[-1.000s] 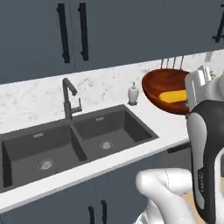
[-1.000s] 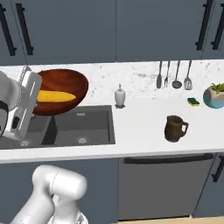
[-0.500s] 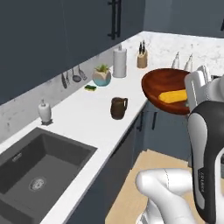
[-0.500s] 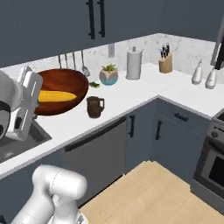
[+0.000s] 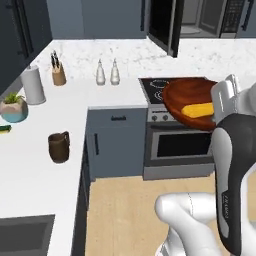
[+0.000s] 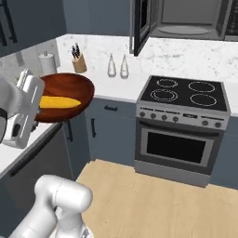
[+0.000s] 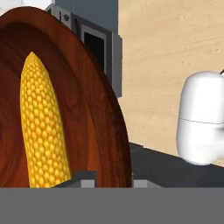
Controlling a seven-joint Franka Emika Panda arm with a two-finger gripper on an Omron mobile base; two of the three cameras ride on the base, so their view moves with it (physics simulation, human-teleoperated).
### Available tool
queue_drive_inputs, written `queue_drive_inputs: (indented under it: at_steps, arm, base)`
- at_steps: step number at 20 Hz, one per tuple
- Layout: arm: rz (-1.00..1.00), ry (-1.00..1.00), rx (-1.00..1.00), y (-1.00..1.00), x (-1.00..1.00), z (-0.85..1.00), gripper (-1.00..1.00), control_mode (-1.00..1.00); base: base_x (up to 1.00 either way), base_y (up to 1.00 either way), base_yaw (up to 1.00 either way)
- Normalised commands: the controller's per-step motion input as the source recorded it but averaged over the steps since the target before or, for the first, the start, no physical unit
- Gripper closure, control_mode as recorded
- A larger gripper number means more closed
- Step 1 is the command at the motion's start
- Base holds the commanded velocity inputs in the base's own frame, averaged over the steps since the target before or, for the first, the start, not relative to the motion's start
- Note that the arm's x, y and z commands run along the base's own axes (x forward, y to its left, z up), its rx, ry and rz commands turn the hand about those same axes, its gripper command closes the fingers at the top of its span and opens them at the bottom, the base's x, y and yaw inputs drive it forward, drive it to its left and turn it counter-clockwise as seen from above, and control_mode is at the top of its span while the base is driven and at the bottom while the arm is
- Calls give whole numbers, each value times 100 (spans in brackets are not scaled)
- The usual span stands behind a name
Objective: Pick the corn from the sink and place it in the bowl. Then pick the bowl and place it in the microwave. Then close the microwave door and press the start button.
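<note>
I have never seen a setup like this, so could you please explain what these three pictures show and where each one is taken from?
All three are rendered pictures of a simulated kitchen. The white jointed arm stands on a driving base. Two cameras ride on that base, behind the arm to its left and right; the third sits on the hand and looks along the claw. The claw grips the rim of a wide, glossy reddish-brown wooden bowl, held in the air, with a yellow corn cob lying inside. Ahead is a black four-ring cooktop over an oven, and above it an open black microwave with its door swung out. A brown mug stands on the white counter.
</note>
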Motion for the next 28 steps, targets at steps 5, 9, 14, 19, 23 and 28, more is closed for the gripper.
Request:
queue_drive_inputs:
  at_steps: [5, 9, 14, 19, 23, 28]
  arm:
    - [0, 0, 0, 0, 0, 0, 100, 100]
    - [0, 0, 0, 0, 0, 0, 100, 100]
    - [0, 0, 0, 0, 0, 0, 100, 100]
    - [0, 0, 0, 0, 0, 0, 100, 100]
    - [0, 0, 0, 0, 0, 0, 100, 100]
    - [0, 0, 0, 0, 0, 0, 100, 100]
  base:
    - [65, -92, -3]
    - [70, -100, 1]
    - [60, -100, 4]
    - [99, -65, 3]
    - [100, -1, 6]
    - [73, 1, 13]
